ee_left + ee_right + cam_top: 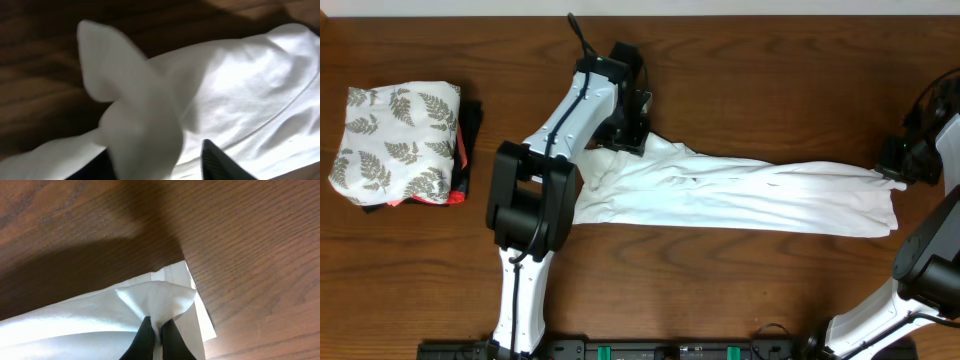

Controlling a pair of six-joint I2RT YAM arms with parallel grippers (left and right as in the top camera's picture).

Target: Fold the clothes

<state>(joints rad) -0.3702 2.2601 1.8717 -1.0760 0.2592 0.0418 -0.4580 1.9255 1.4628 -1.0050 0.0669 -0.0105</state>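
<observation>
Far left: folded fern-print cloth [395, 140] on black and red garments [468, 150], well apart from the shirt.
Left gripper [638, 135]: at the shirt's left end, fingers apart; a raised fold stands between them, with a gap to one finger.
In the way: left arm [535, 190] crosses the shirt's left end.
T-shirt [740, 195]: mid-table, stretched in a long band left to right.
Right gripper [898, 172]: fingers closed, pinching the shirt's right corner.
Room: bare table [770, 80] beyond and in front of the band.
Count: one T-shirt, one fern cloth, two arms.
</observation>
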